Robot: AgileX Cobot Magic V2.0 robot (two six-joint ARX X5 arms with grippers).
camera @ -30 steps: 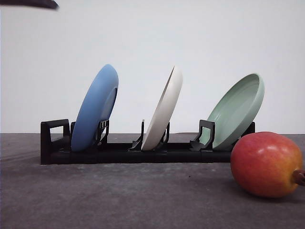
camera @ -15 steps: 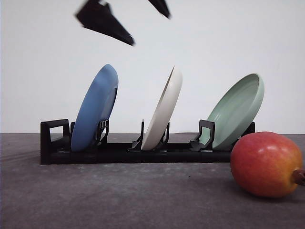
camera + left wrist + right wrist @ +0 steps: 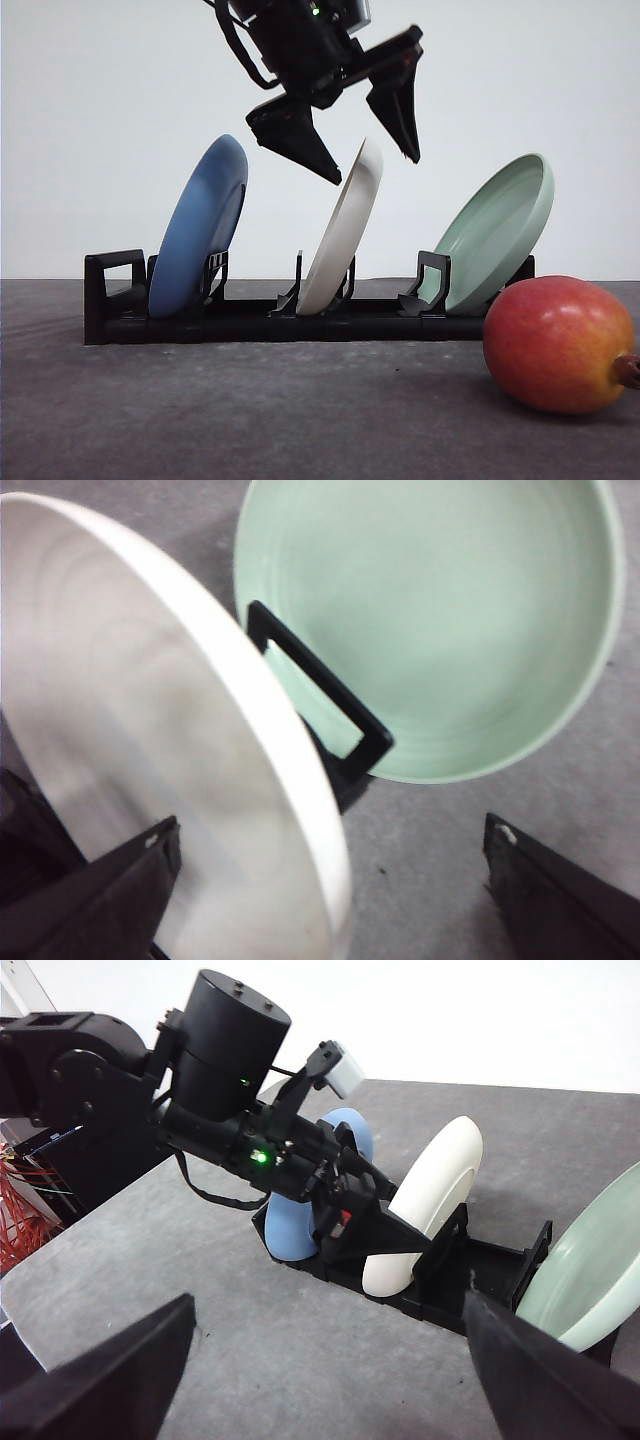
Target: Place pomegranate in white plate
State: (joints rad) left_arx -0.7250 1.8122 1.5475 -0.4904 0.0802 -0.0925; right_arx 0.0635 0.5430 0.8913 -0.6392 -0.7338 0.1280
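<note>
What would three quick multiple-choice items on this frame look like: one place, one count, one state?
1. Where is the pomegranate?
A in the rack
B on the table, right of the rack
C in a gripper

2. How many plates stand in the rack?
A two
B three
C four

3. The left gripper is:
A open above the white plate
B shut on the plate
C resting on the table

Key: B, it sits on the table beside the pale green plate; B, blue plate, white, green; A, the fingers spread either side of the rim.
</note>
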